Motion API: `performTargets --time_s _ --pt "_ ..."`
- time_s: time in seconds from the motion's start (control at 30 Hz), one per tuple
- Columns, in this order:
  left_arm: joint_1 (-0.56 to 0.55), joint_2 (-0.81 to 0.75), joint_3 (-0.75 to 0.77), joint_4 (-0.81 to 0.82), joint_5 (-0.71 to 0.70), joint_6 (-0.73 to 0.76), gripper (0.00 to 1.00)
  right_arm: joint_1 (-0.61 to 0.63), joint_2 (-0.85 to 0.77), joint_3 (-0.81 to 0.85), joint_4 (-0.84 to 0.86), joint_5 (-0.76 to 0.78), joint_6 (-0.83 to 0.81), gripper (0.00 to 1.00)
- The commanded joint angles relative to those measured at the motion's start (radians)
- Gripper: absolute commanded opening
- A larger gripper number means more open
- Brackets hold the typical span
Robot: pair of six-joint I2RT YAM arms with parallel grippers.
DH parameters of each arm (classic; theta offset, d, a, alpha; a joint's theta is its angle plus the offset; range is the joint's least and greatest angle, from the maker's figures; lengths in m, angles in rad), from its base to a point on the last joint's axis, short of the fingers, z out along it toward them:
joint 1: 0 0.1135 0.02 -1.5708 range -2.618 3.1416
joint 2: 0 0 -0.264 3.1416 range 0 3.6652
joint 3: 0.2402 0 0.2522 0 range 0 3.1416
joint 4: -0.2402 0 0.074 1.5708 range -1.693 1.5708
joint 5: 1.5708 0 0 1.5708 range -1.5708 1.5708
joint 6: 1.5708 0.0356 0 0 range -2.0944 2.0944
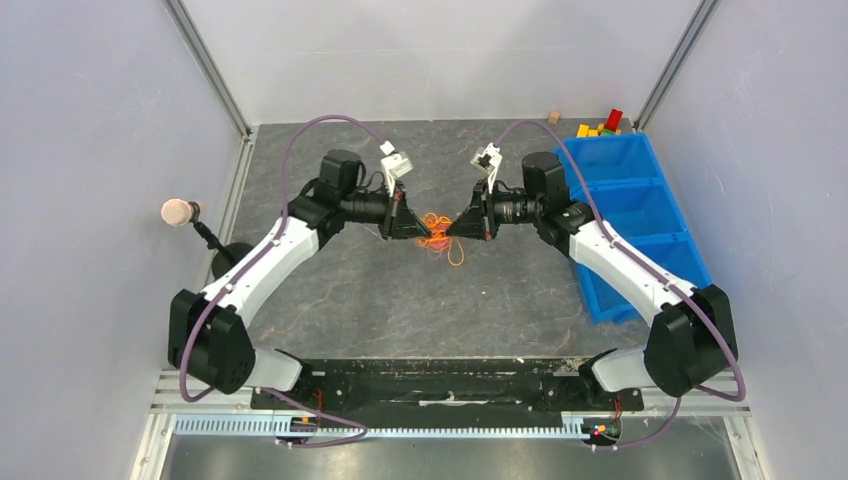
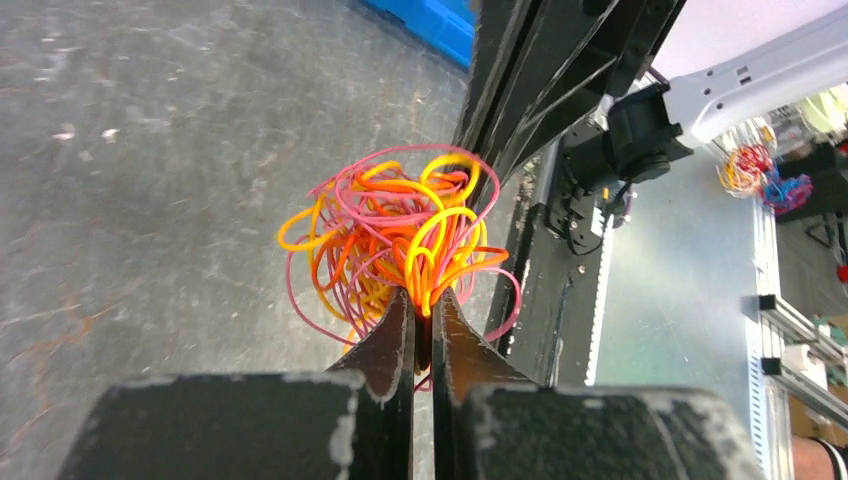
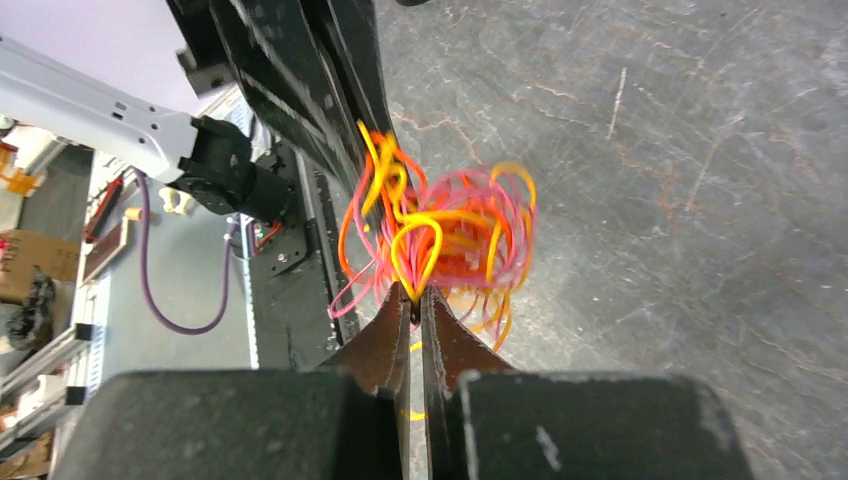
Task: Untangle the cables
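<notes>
**Both sides pinched the cables (image 1: pixel 437 232)**

The left gripper (image 2: pixel 424 300) was closed almost completely, its tips nipping orange and yellow strands. The tangled red, orange and yellow clump was between the two claws, over the middle of the grey table (image 1: pixel 380 290). The right gripper (image 3: pixel 413 295) was likewise clamped nearly shut on a yellow loop.

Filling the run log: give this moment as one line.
left tool: shut on cables | right tool: shut on cables | cables: one tangled clump between both tools
</notes>
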Motion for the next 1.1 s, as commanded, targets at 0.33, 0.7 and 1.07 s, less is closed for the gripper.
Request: performTargets --time_s 0.33,0.7,1.07 --pt "0.252 -0.161 -0.068 -0.137 0.159 0.145 0.02 -0.156 0.002 0.036 -0.096 -0.032 -0.066 0.41" --pt "0.062 -0.173 -0.033 -0.163 0.195 0.288 0.08 0.007 0.063 0.085 0.041 0.002 0.022 0.94" --pt "0.041 -0.149 -0.041 0.025 0.118 0.157 0.08 0.098 0.034 0.017 0.175 -0.143 0.111 0.50"
